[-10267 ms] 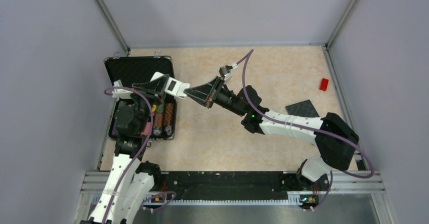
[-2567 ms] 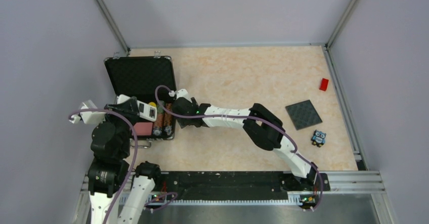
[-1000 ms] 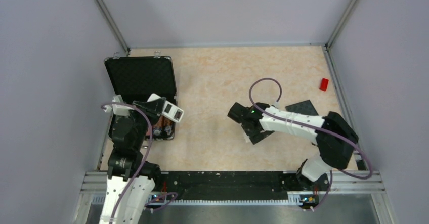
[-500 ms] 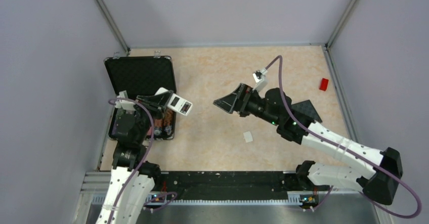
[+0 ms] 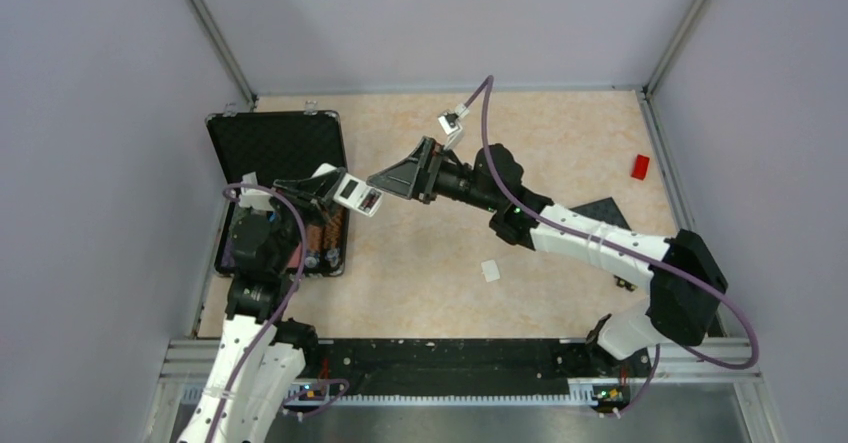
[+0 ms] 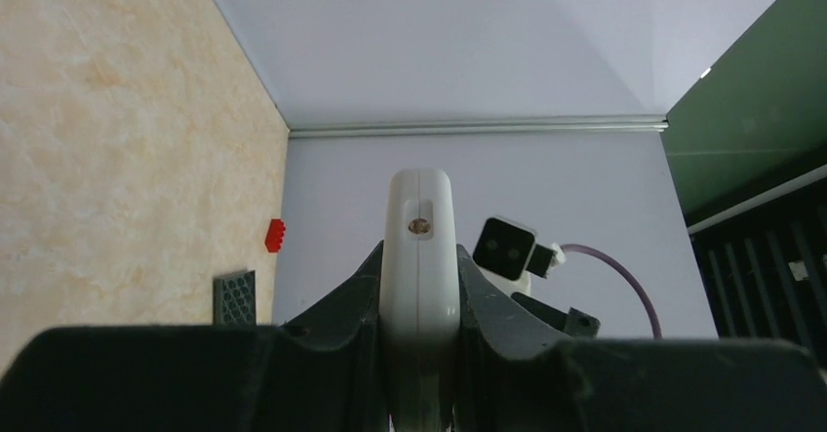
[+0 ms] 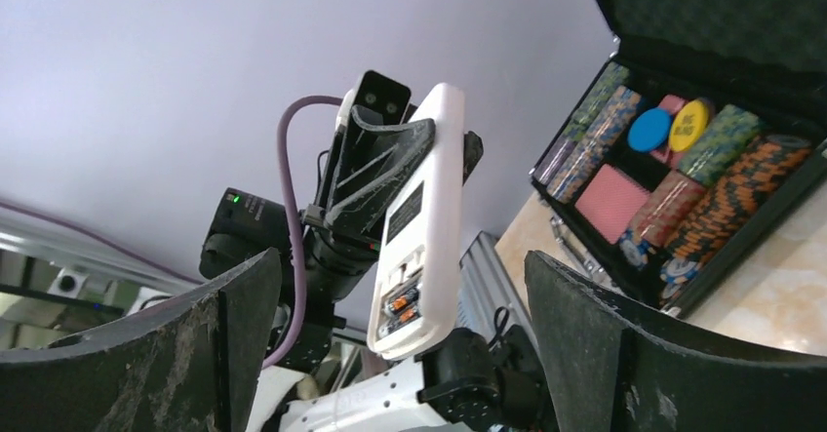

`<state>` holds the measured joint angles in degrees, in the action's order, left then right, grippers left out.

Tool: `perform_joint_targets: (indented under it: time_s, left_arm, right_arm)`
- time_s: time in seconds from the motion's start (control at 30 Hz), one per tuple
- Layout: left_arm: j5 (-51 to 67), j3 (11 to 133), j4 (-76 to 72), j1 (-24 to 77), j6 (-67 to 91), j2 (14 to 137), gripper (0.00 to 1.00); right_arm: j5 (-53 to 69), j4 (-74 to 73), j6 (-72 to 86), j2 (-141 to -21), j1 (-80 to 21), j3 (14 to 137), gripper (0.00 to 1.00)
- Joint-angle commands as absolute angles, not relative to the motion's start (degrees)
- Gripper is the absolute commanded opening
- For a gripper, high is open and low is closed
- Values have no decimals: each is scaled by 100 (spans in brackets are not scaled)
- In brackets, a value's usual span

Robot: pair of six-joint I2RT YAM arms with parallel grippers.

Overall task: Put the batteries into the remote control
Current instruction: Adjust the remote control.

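Table's [image 5: 430, 293] open case [image 5: 275, 148] holds chips [image 7: 727, 208]; raised remote control [image 7: 429, 188] holds batteries [image 7: 400, 305].

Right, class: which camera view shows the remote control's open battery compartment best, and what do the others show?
The right wrist view: the remote control shows its back there, so the battery compartment, batteries inside, is plain. Top external shows the compartment only as a small dark patch; left wrist shows just the remote's narrow end.
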<state>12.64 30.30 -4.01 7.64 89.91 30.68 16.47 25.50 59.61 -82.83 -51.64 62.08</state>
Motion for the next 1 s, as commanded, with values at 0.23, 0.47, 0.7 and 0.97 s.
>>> perform_joint_targets:
  time_s: [0.23, 0.47, 0.7, 0.97]
  left_arm:
    - [1472, 3310, -1036, 791, 9165, 3147, 0]
    - [1808, 3353, -1053, 791, 8912, 3249, 0]
    - [1984, 3352, -1115, 782, 8542, 3161, 36]
    - [3356, 3843, -715, 769, 7232, 3475, 66]
  right_arm:
    - [2600, 3738, 6984, -8988, -5200, 6639, 73]
    - [3057, 4320, 7666, -9340, -5201, 6700, 39]
    - [3293, 4189, 7797, -9281, -5163, 6555, 5]
    - [4234, 3017, 7406, -8724, -4631, 6622, 0]
